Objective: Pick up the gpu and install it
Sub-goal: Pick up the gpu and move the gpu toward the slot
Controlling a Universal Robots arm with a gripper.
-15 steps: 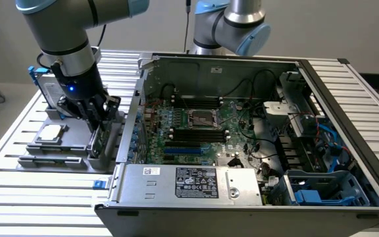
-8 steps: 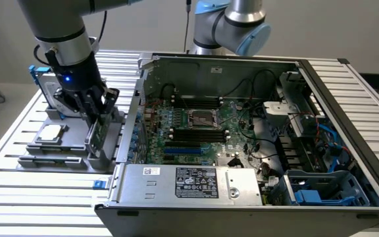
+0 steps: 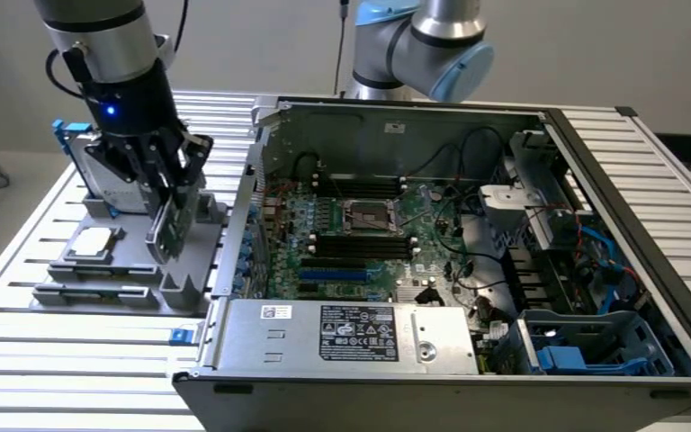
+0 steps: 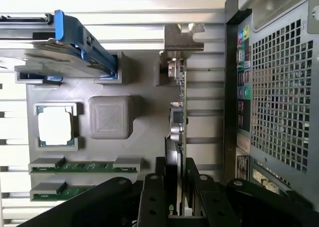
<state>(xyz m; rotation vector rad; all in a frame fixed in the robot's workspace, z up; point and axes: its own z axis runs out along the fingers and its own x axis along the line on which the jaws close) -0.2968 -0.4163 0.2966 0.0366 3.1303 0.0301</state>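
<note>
Finding: my tool (image 3: 168, 200) is pinching the gpu (image 3: 168, 236) across its two faces. The card stands on edge over the grey holder (image 3: 105, 297) on the counter (image 3: 69, 378), at the exterior view's left, just outside the open computer case (image 3: 633, 180). I cannot tell whether its lower edge is clear of the holder's slot. Risks, as I judge them: the grip sits toward one end of a long thin card, so the free end could sag or pivot between my fingers (image 4: 152, 197) and leave the card skewed. The silver end bracket (image 4: 183, 37) lies close to a holder post and could snag on it if the card leaves at an angle. The case's rear wall (image 4: 279, 97) is just beside the card, so a sideways swing could strike it. The hard drive in its blue frame (image 3: 82, 144) and the processor chip (image 3: 91, 241) sit near the tool body and could be knocked. Condition of the card: seen edge-on in the wrist view, the gpu (image 4: 177, 117) is thin and flat, with a green board edge, dark and metal parts along it, and a bright bracket at the far end. No bend is visible
</note>
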